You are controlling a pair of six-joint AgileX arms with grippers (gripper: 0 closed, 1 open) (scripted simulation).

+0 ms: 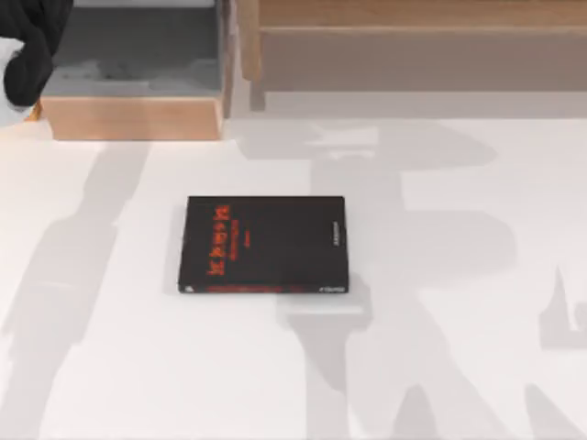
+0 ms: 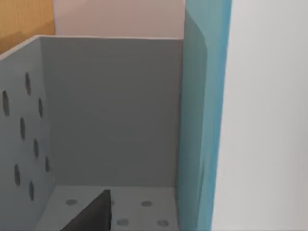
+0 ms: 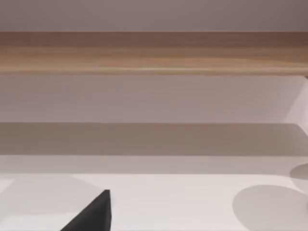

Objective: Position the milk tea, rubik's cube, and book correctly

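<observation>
A light-blue panel [image 2: 202, 120] stands upright in the left wrist view, against the grey perforated wall of a bin [image 2: 110, 110], with a white surface along its other side. My left gripper [image 1: 32, 50] hovers at the far left corner of the table, over the wooden box. A small tan-orange sliver, apparently the milk tea [image 1: 35, 112], peeks out under that arm beside the box's left end. The rubik's cube is out of view. My right gripper [image 3: 94, 216] is parked, with its wrist view facing a wooden shelf.
A black book with red lettering [image 1: 264, 244] lies flat at the table's middle. A wooden box with a grey inside [image 1: 138, 117] sits at the far left. A long wooden shelf [image 1: 413, 37] runs along the far right edge. White tabletop surrounds the black book.
</observation>
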